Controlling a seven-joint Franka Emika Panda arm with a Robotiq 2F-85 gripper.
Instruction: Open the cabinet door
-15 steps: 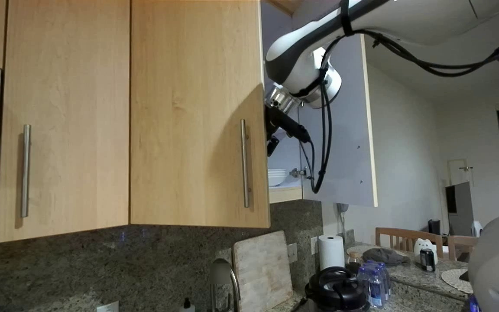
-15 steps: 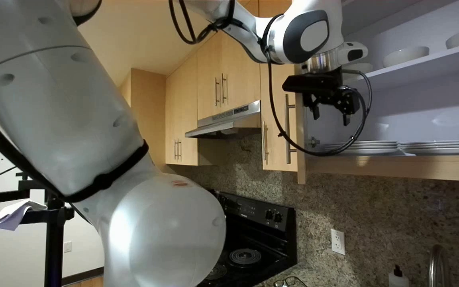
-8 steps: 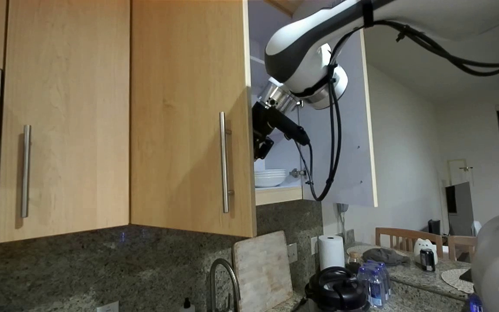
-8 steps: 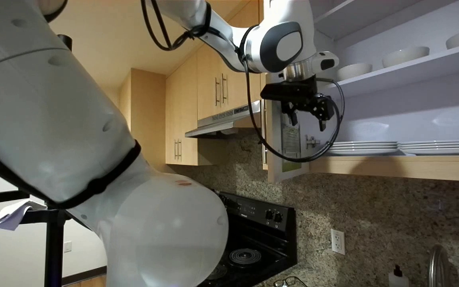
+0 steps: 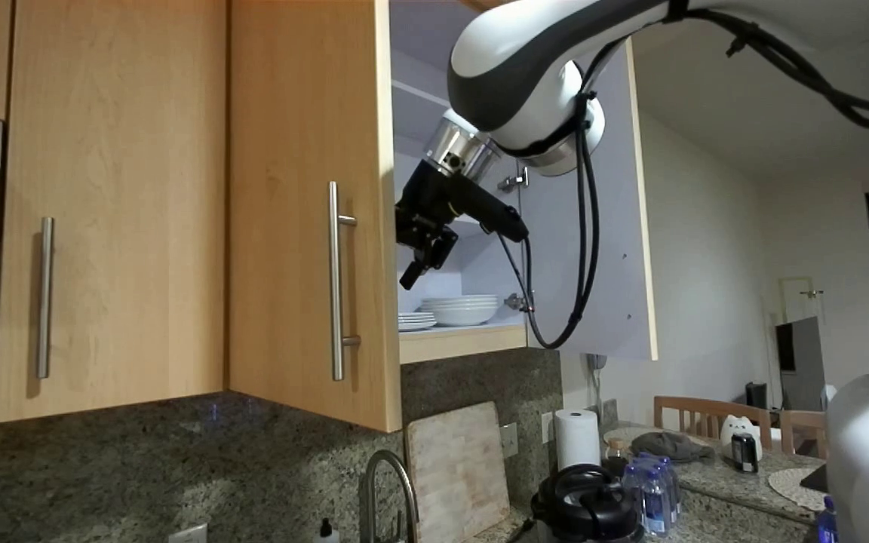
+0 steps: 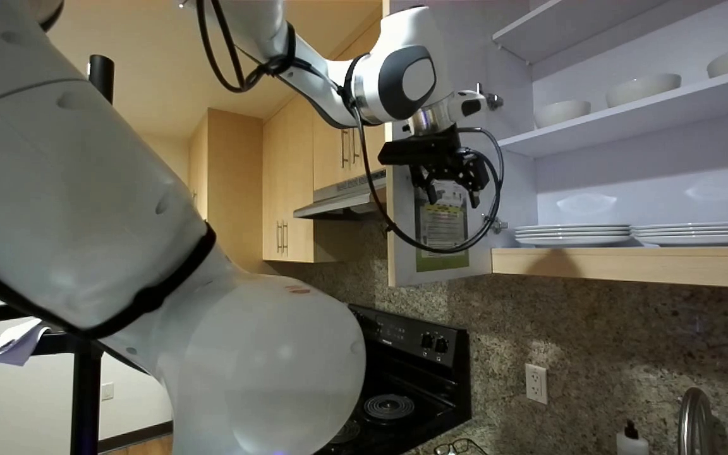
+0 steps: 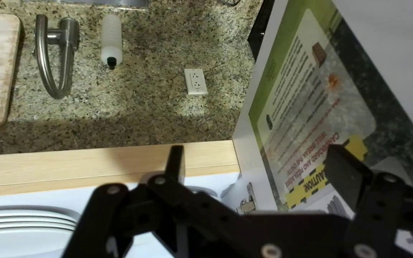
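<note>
The cabinet door (image 5: 291, 151) is swung well out from its cabinet, its steel bar handle (image 5: 336, 286) on the outer face. In an exterior view its white inner face (image 6: 405, 234) carries a printed notice (image 6: 443, 227). My gripper (image 6: 454, 200) is on the inner side of the door, jaws wide apart and nothing between them. From the wrist, the gripper (image 7: 255, 152) has its right finger (image 7: 348, 175) over the notice side and its left finger (image 7: 174, 163) over the cabinet's bottom edge. Whether the right finger touches the door I cannot tell.
Stacked plates (image 6: 572, 234) and bowls (image 6: 642, 88) stand on the cabinet shelves. A second raised door (image 5: 585, 226) hangs behind the arm. Neighbouring wood door (image 5: 110, 196) sits at the left. Below are a faucet (image 5: 389, 467), cutting board (image 5: 457, 467) and black cooker (image 5: 589, 501).
The cabinet door has swung further outward, uncovering more shelf and plates. The arm and gripper have moved the same way along its inner side, jaws still apart.
</note>
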